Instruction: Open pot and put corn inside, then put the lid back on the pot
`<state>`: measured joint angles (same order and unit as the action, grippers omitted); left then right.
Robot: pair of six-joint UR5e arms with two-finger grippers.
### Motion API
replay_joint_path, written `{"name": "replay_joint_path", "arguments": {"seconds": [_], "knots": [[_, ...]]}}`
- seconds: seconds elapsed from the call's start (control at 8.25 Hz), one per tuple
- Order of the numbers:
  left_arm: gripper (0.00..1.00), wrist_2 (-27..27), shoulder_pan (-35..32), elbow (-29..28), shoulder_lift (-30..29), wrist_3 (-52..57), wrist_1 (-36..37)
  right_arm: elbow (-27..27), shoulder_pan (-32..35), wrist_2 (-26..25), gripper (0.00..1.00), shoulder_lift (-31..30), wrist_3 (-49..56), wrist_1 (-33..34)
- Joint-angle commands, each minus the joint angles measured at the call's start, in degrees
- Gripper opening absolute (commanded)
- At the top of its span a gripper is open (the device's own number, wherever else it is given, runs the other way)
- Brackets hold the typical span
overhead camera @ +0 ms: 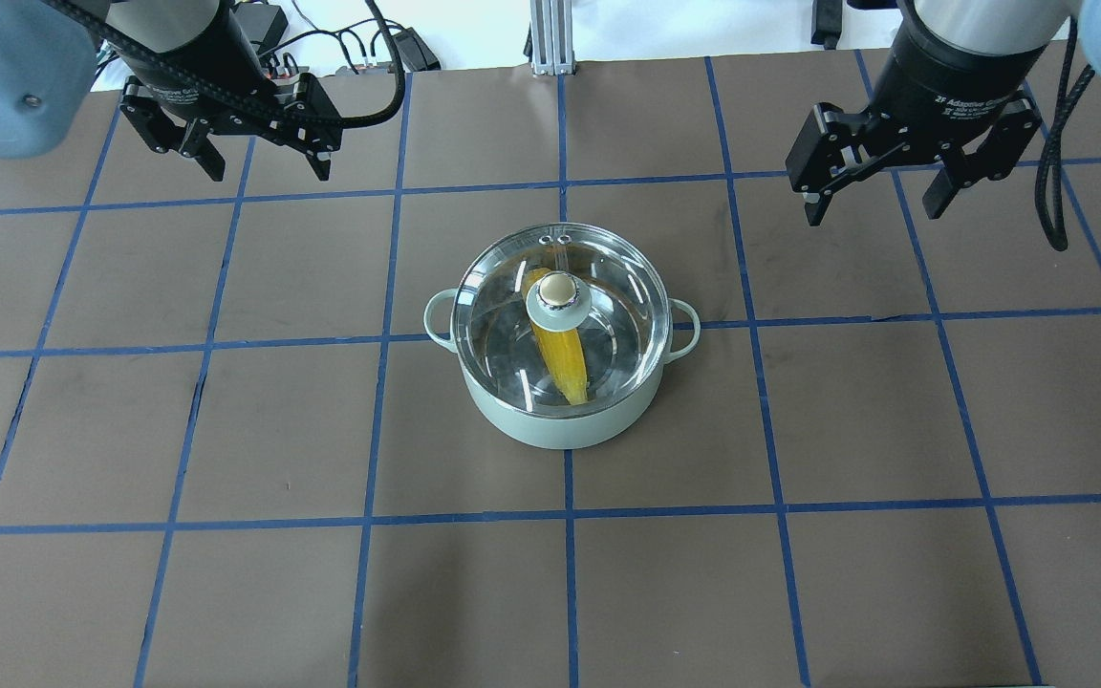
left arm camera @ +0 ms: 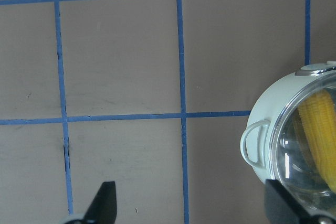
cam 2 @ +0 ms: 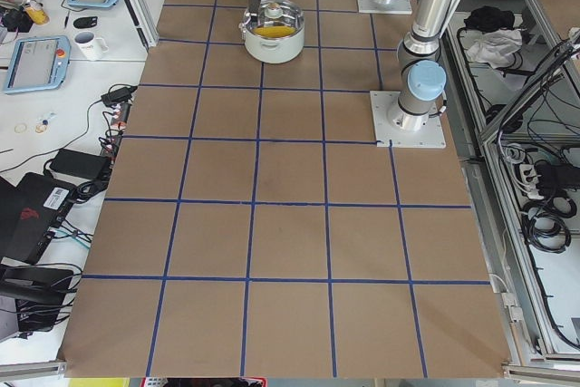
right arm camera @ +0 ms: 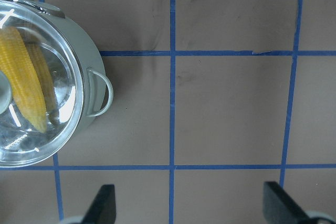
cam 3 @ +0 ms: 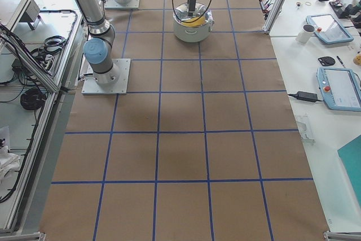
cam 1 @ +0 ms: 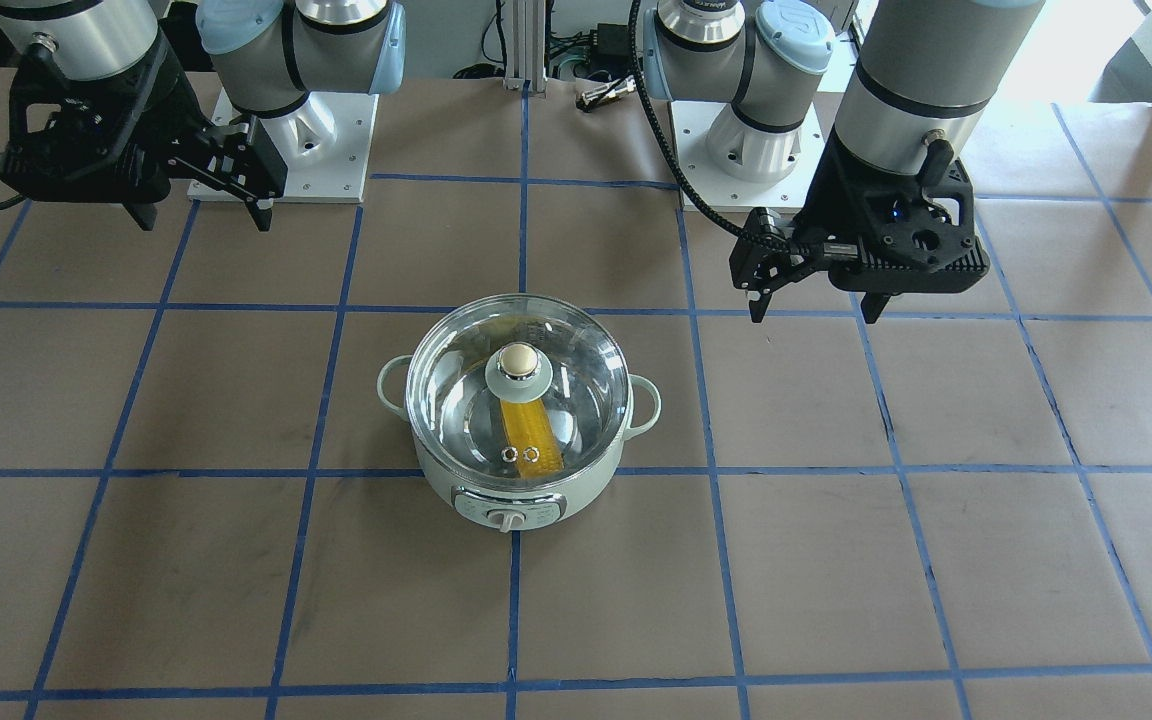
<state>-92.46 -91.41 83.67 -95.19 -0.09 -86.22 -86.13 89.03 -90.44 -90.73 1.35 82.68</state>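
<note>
Taking the overhead view as my clock face, with 12 o'clock pointing away from me, the pot (overhead camera: pixel 565 427) stands near the middle of the worktop (overhead camera: pixel 226 430), where two lines of blue tape (overhead camera: pixel 374 382) cross under it. The lid (overhead camera: pixel 613 320) sits on the pot's rim, and its beige knob (overhead camera: pixel 556 288) is at the centre. Through the glass I see the corn (overhead camera: pixel 565 368) lying on the steel bottom. It runs roughly from 12 to 6 o'clock, with its tapered end towards 6. The lid's two vent rings (overhead camera: pixel 554 232) are at 12 o'clock. The control dial (cam 1: pixel 508 519) is on that same far side of the pot and shows best in the front-facing view. The loop handles stick out at 9 o'clock (overhead camera: pixel 436 320) and 3 o'clock (overhead camera: pixel 686 330).

My left jaws hang above the worktop at about 10 o'clock from the pot, well apart from it. They are spread wide, with nothing between their fingers (overhead camera: pixel 214 164). My right jaws hang at about 2 o'clock, also well clear of the pot. They too are spread wide and empty, with their fingers (overhead camera: pixel 810 203) pointing down. From my left wrist camera the pot's edge and one handle sit at 3 o'clock in the picture. From my right wrist camera the pot sits at 9 o'clock, with the corn visible under the glass.
</note>
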Motion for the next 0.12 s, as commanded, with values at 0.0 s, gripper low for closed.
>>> {"name": "replay_joint_path", "arguments": {"seconds": [0.0], "knots": [[1.0,0.0,0.0,0.0,0.0,0.0,0.0,0.0,0.0,0.3,1.0,-0.1,0.0,0.1]]}}
